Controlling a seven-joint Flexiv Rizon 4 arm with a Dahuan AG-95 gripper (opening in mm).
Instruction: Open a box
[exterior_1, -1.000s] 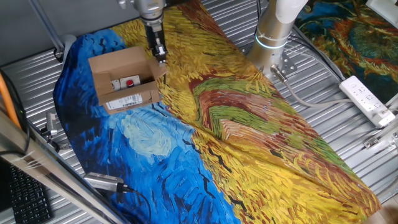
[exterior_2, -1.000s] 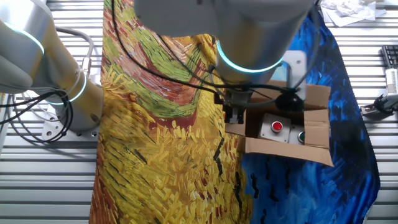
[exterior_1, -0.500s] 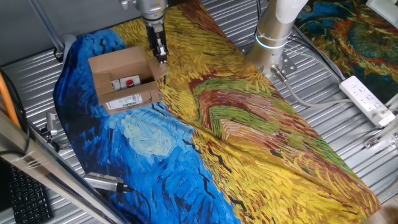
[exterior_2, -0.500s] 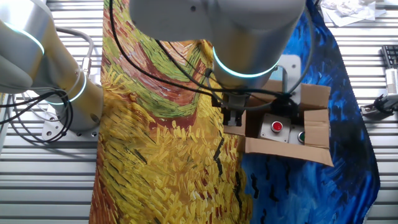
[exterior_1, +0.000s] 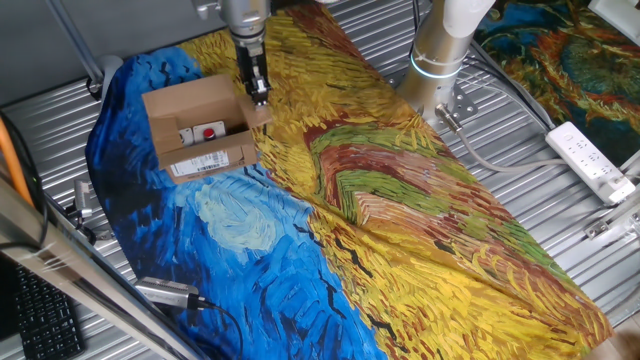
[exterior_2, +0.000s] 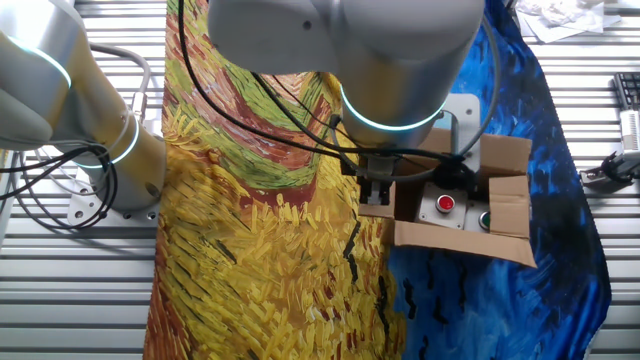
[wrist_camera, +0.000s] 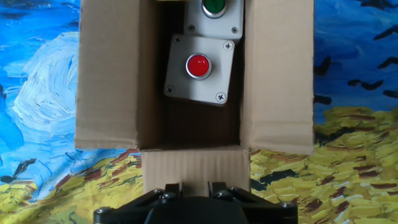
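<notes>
The brown cardboard box (exterior_1: 190, 105) sits on the blue part of the painted cloth with its top flaps folded outward. Its white barcode label (exterior_1: 205, 162) faces the front. Inside are a grey unit with a red button (wrist_camera: 199, 65) and one with a green button (wrist_camera: 213, 6). My gripper (exterior_1: 260, 96) is at the box's right edge, over the yellow-side flap (wrist_camera: 194, 163). Its fingers are close together and touch or hover just above this flap. In the other fixed view the gripper (exterior_2: 375, 195) stands at the left edge of the box (exterior_2: 505, 215). The hand view shows the gripper (wrist_camera: 194, 186) at the bottom.
The painted cloth (exterior_1: 400, 230) covers the ribbed metal table. The arm's base (exterior_1: 440, 50) stands at the back right. A white power strip (exterior_1: 590, 160) lies at the right. A keyboard (exterior_1: 40, 320) and a metal tool (exterior_1: 170, 292) are at the front left.
The gripper has shifted very slightly down at the box's edge. The box and its contents have not moved.
</notes>
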